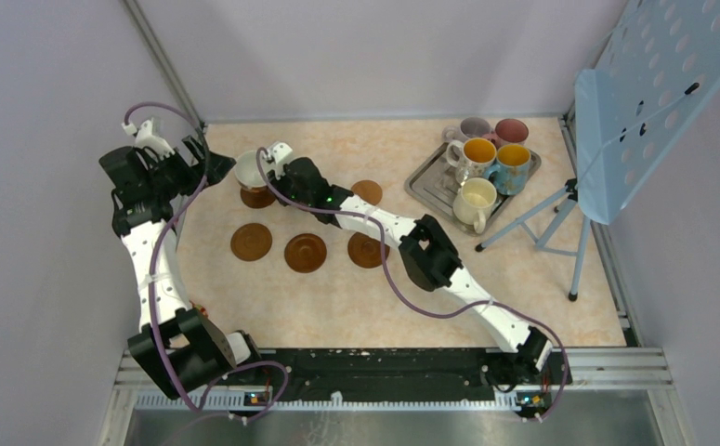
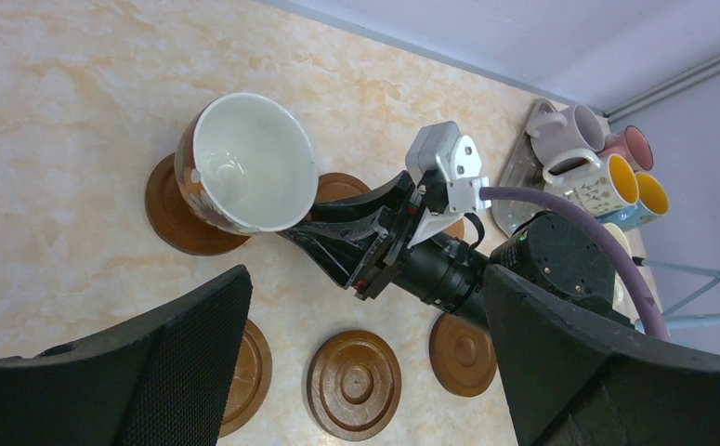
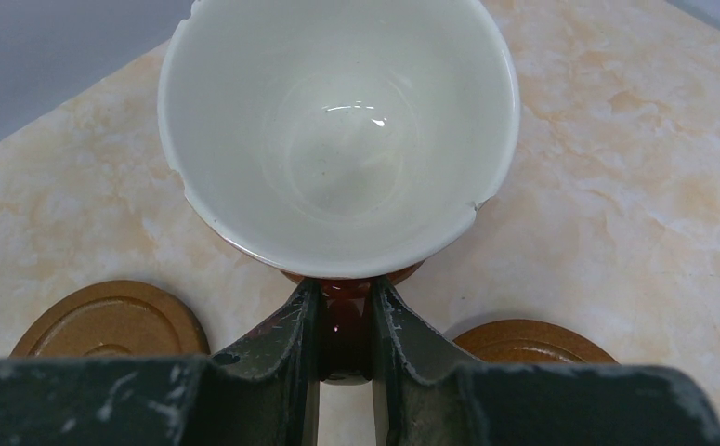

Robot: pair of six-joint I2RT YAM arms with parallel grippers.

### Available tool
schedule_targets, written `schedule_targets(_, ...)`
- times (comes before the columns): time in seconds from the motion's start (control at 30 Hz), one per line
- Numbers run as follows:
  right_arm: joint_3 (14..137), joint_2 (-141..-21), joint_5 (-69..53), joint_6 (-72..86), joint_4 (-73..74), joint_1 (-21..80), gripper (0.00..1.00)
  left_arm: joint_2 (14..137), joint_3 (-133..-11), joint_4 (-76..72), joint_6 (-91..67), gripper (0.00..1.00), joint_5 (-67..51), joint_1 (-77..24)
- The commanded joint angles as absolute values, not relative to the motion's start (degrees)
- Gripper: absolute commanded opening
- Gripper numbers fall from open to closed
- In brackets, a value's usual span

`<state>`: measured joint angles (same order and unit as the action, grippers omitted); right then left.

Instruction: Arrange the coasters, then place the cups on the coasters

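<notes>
While 5 mugs [image 1: 477, 200] sit on the tray [image 1: 423, 186], only 1 cup [image 3: 337, 139] has reached the coasters [image 1: 306, 253]. These lie spread across the table [image 1: 337, 307]; 5 show plainly, and a 6th is perhaps hidden under the arm [image 1: 384, 223]. The right gripper [image 3: 345, 299] is pinched nearly closed on that cup's dark red handle [image 3: 342, 321], holding the cup tilted over the far-left coaster [image 2: 172, 218], possibly touching it. The left gripper [image 1: 209, 160] gapes wide and holds nothing.

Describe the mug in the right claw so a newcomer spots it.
On the beige table, look far left, away from the silver tray. The mug there is over a coaster, its handle pinched in the right claw. It alone is off the tray: white inside, red-brown outside.
</notes>
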<state>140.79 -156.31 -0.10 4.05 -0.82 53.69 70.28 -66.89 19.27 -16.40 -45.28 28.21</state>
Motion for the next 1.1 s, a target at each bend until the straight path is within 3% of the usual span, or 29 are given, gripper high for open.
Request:
schedule_targets(0.0,146.21,-155.69,-0.18,4.24,-10.46,54.58,0.00,70.04,-66.84,16.35,-16.96,0.99,-47.32,28.90)
schedule_targets(1.07,145.02,-156.27,0.88,5.49,-9.76,55.19,0.05,71.31,-66.19,16.35,-18.81,0.99,-52.12,31.37)
